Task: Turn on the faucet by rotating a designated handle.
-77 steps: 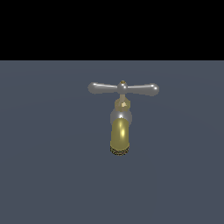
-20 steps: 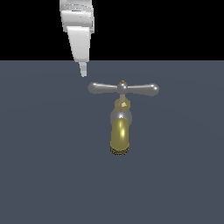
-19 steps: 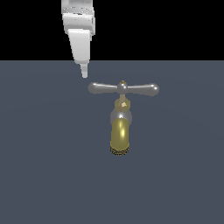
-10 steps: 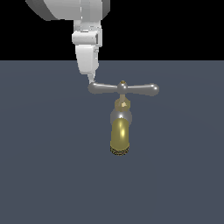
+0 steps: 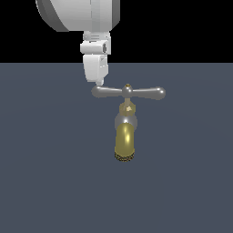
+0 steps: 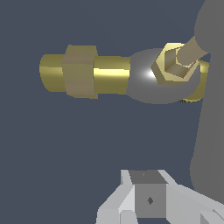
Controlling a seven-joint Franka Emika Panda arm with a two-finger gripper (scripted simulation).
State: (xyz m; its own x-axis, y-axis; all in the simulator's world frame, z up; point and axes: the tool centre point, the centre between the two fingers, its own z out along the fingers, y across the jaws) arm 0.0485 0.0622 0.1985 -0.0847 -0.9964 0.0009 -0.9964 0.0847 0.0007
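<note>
The faucet (image 5: 125,141) has a golden-brass spout with a mesh mouth and a greyish neck, and it points toward the camera in the exterior view. The handle (image 5: 129,92) is a silver-grey crossbar with a bulb at each end and a brass-tipped hub. My gripper (image 5: 98,83) hangs from above with its fingers together. Its tip is right at the bulb on the exterior view's left; whether it touches, I cannot tell. In the wrist view the brass spout (image 6: 83,72), the hex hub and the grey handle arm (image 6: 210,122) show, with my gripper (image 6: 148,200) beside the arm, holding nothing.
The faucet stands on a flat dark blue-grey surface (image 5: 45,173). The arm's white wrist housing (image 5: 77,13) fills the space above the handle's end on the exterior view's left.
My gripper has come down and moved toward the exterior view's right, from above and beside the handle to its bulb on that view's left. The handle has not visibly turned.
</note>
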